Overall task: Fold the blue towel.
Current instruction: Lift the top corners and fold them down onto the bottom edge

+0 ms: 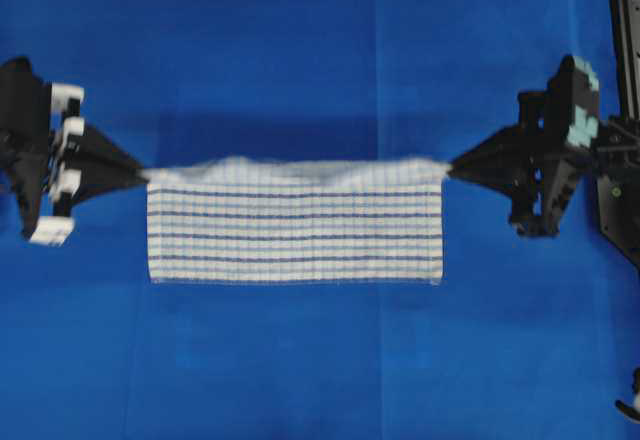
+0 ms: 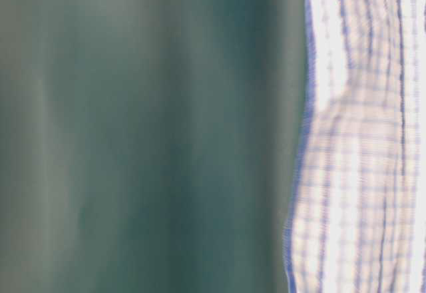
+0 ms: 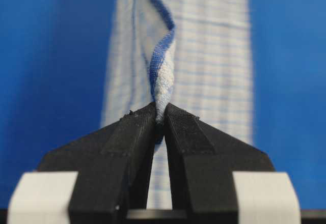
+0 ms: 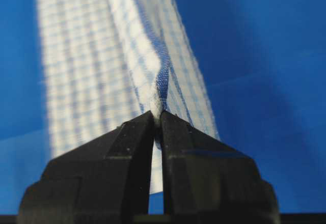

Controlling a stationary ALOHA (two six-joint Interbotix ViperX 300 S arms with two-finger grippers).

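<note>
One blue towel [image 1: 295,235], two grippers, one blue table covering [image 1: 300,50]. Towel lies mid-table as a wide striped rectangle, its far edge lifted and stretched between the two arms, near edge flat on the covering. Left gripper [image 1: 143,173] clamps the towel's far left corner; left wrist view shows the cloth edge [image 3: 162,76] bunched and pinched between both fingertips. Right gripper [image 1: 450,169] clamps the far right corner likewise, cloth [image 4: 160,89] squeezed between its tips. Table-level view: one blurred stretch of towel [image 2: 359,160] at right, hanging close to the lens; the rest is a greenish blur.
</note>
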